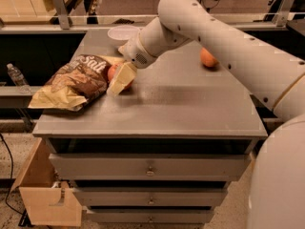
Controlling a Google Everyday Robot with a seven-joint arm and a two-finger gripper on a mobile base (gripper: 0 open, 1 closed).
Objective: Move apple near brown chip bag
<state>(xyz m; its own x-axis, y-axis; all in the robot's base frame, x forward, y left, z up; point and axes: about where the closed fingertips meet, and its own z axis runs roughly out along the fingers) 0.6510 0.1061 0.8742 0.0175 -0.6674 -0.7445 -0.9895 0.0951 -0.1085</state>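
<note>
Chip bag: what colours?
Bag is brown and pale yellow, white lettering; camera view. End effector at apple beside it.

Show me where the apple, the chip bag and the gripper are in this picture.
apple (112,72), camera view: red side left of the gripper.
chip bag (76,82), camera view: middle of the crinkled brown front.
gripper (117,82), camera view: pale end, against the apple beside the bag.

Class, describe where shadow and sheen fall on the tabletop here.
Camera view: soft shadow lies beneath the claw, low at the apple beside the brown chip bag; a pale sheen crosses the tabletop.
</note>
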